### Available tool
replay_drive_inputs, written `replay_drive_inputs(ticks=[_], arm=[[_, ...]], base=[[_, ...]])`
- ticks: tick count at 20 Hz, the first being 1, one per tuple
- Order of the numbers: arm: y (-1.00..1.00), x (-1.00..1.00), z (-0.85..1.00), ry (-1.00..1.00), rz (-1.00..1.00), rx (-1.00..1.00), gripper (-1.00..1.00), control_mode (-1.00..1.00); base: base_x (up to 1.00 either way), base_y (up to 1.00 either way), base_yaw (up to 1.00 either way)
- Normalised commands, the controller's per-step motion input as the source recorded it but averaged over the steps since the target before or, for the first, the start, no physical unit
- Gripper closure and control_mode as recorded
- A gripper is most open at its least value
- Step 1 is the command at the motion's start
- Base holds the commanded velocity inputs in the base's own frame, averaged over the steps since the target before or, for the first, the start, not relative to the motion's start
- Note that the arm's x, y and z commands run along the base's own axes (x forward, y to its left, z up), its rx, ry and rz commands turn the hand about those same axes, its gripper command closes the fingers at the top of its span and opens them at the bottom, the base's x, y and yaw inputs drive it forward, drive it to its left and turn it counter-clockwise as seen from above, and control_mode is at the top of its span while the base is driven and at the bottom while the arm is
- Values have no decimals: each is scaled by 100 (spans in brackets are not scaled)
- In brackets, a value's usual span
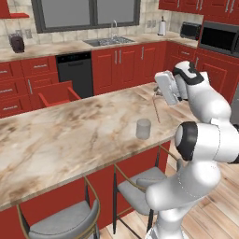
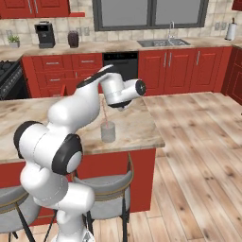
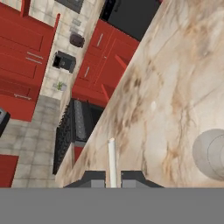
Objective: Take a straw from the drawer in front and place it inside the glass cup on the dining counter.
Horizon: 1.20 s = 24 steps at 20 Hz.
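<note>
Hand view: the two dark fingers (image 3: pixel 113 178) pinch the thin pale pinkish-red straw (image 3: pixel 112 159), its long axis running straight out between them. The clear cylindrical glass cup (image 3: pixel 211 154) stands on the veined marble surface (image 3: pixel 175 87), off to one side of the straw's tip.

The tabletop (image 1: pixel 60 135) looks like polished marble, beige with brown veins, smooth and faintly glossy. The glass cup (image 1: pixel 143 129) on it is clear greyish glass, see-through. The straw (image 3: pixel 112 159) looks like smooth, matt pale plastic. The open drawer (image 1: pixel 56 94) at the far left is flat painted red. The floor (image 2: pixel 198 156) is light wood planking. The stools (image 1: pixel 65 223) have grey cushioned seats on thin brassy metal frames.
</note>
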Motion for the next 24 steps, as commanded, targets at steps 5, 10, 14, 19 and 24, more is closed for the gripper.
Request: replay_drive_inputs(ticks=[5,10,14,19,24], arm=[[0,25,-1,0,-3,0,100,-100],[0,25,-12,0,0,0,100,-100],[0,22,-14,0,0,0,100,-100],[0,7,-25,-2,0,0,100,-100],[2,0,-23,-4,0,0,100,-100]], base=[[0,0,0],[0,0,0],[0,0,0],[0,0,0],[0,0,0]])
